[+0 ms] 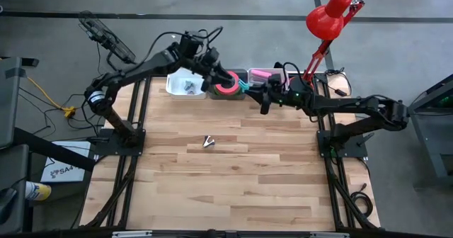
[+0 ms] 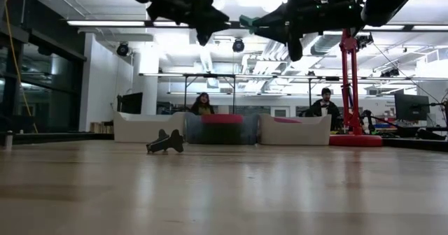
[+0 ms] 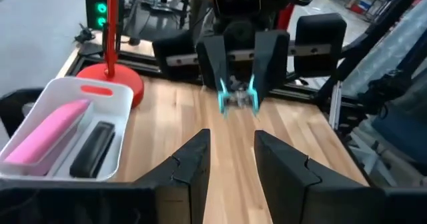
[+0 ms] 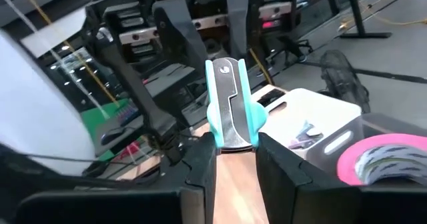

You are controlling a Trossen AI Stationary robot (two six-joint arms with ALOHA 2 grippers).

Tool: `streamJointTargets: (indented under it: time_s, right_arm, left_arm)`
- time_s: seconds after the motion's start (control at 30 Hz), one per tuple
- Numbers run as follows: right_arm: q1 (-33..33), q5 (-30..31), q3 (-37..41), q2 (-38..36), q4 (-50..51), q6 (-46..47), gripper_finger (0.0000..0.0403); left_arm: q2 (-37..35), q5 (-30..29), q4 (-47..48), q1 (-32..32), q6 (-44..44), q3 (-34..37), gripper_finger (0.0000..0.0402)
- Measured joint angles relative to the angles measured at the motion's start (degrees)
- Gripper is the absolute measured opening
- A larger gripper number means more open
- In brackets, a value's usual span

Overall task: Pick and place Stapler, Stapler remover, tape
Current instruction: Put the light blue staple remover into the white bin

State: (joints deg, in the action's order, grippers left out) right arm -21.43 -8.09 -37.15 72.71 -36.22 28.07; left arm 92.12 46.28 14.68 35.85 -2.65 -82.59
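My right gripper [image 4: 235, 159] hangs above the table's far edge in front of the bins, shut on a teal and silver stapler remover [image 4: 230, 107]; the high view also shows this stapler remover [image 1: 246, 88]. My left gripper [image 3: 230, 159] is open and empty, facing it over the dark middle bin [image 1: 225, 89]. A pink tape roll [image 4: 375, 161] lies in that bin on green tape. A second, dark stapler remover [image 1: 208, 142] rests on the wood mid-table, and the low view shows that dark stapler remover [image 2: 166, 142] too. A pink stapler [image 3: 50, 132] and a black one [image 3: 92, 149] lie in a white bin [image 3: 123, 104]. My right gripper pinches the teal stapler remover between its two fingers by one end [image 4: 233, 143]. Its other end [image 4: 223, 67] sticks out past the fingertips toward the left arm. The fingers come roughly level from the table's right. The remover is lifted clear of the table and bins.
Three bins line the far edge: a white one [image 1: 184, 84] holding small stapler removers, the dark middle one, and the white one [image 1: 263, 75] with the staplers. A red desk lamp [image 1: 329, 18] stands at the far right. People sit beyond the table in the low view.
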Motion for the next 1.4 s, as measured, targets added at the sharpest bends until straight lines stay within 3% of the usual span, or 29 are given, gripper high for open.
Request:
streamJointTargets:
  time_s: [0.27, 0.57, 1.1, 1.23, 1.4]
  right_arm:
    - [0.02, -1.93, 0.0, 0.0, 0.35, -1.51, 0.0072]
    - [-0.02, -3.68, 0.02, 0.02, 0.74, -3.59, 0.0072]
    - [0.7, -4.29, 0.02, 0.02, 0.91, -5.96, 0.0072]
    - [0.76, -4.56, 0.02, 0.04, 0.84, -6.11, 0.0072]
    - [0.76, -4.34, 0.02, 0.02, 0.87, -6.16, 0.0072]
  left_arm:
    - [0.0, -1.99, -1.92, -3.49, 1.88, 0.0, 0.0115]
    - [-0.04, -8.35, -2.13, -6.22, 3.16, 0.0, 0.0115]
    - [-0.09, -9.59, -3.1, -6.74, 4.59, 0.0, 0.0117]
    - [-0.04, -10.12, -3.04, -6.68, 4.57, 0.0, 0.0146]
    - [-0.02, -11.15, -3.03, -6.66, 4.47, 0.0, 0.0215]
